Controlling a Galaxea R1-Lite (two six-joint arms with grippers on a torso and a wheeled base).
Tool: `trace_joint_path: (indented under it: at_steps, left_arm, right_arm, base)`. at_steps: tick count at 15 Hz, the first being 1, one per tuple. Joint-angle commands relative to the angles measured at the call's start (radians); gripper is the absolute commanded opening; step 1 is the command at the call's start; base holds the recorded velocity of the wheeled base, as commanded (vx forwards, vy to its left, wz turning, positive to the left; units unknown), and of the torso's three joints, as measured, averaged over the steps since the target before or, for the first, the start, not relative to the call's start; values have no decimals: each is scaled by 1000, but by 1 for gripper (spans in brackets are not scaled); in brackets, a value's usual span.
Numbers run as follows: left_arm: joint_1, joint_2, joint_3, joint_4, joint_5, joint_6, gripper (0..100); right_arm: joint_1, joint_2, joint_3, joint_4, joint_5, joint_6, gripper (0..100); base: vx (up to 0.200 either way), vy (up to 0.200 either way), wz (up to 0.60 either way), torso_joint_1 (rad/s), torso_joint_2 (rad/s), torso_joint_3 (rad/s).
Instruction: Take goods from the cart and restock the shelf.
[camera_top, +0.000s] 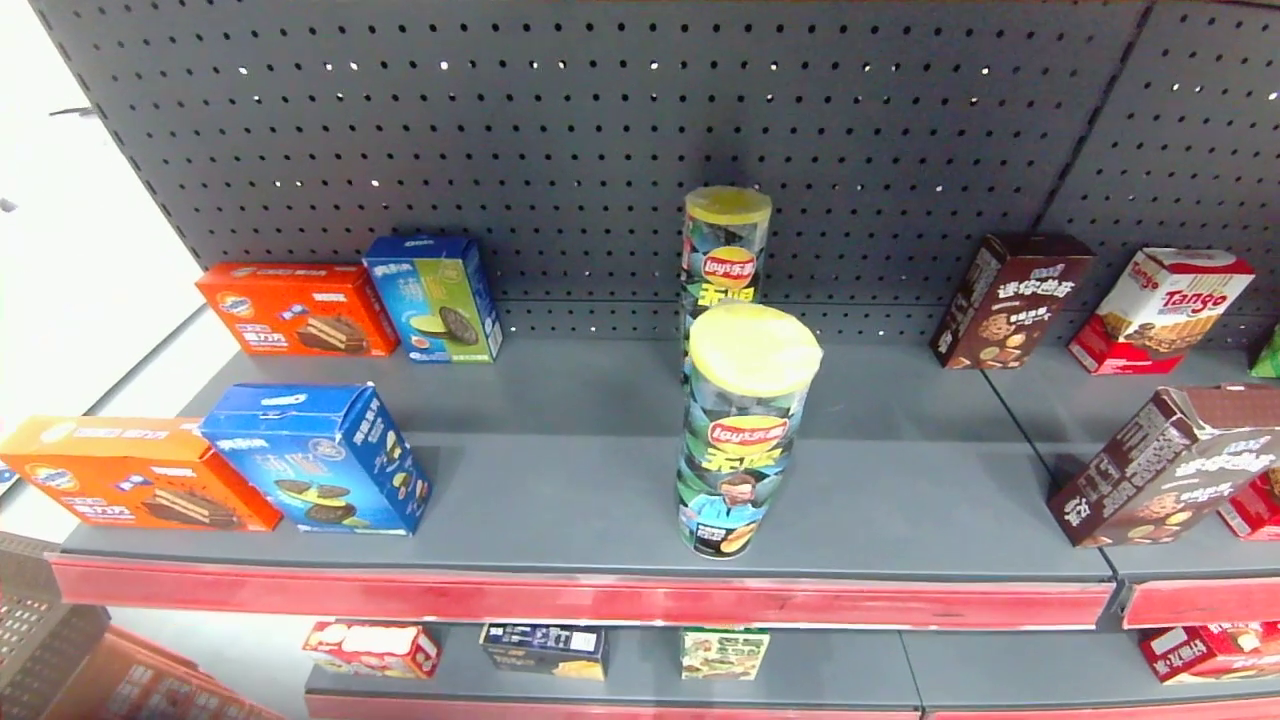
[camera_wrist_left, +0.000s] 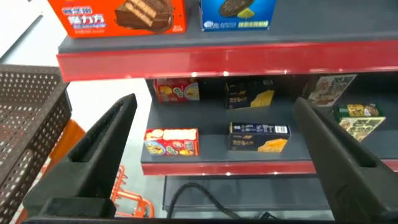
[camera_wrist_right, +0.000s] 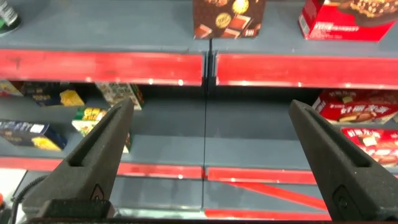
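Observation:
Two tall chip cans with yellow lids stand on the grey shelf (camera_top: 560, 500), one near the front (camera_top: 742, 430) and one behind it (camera_top: 725, 250) by the pegboard. My left gripper (camera_wrist_left: 214, 155) is open and holds nothing; beyond it are the lower shelves and the shelf's red front edge (camera_wrist_left: 230, 61). My right gripper (camera_wrist_right: 211, 155) is open too, with nothing between its fingers, facing the red shelf edges (camera_wrist_right: 99, 65) and lower shelves. A dark mesh cart (camera_wrist_left: 28, 124) shows beside the left gripper.
Orange boxes (camera_top: 135, 470) and blue cookie boxes (camera_top: 325, 455) line the shelf's left side. Brown boxes (camera_top: 1165, 465) and a red-white box (camera_top: 1160, 308) stand on the right. Small boxes (camera_top: 545, 650) sit on the lower shelf. The shelf has free room around the cans.

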Motion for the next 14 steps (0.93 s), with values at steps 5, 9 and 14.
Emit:
trace_joint_path:
  at_steps: [5, 9, 14]
  left_arm:
    - [0, 1, 0, 0, 0, 1, 100]
    - [2, 1, 0, 0, 3, -10, 100]
    - [0, 1, 0, 0, 3, -12, 100]
  right_arm:
    - [0, 1, 1, 0, 0, 0, 100]
    - [1, 1, -1, 0, 0, 0, 100]
    - [1, 1, 1, 0, 2, 0, 100]
  base:
    - [-80, 0, 0, 6, 4, -1]
    - [-50, 0, 0, 3, 3, -3]
    - [0, 0, 0, 0, 0, 0]
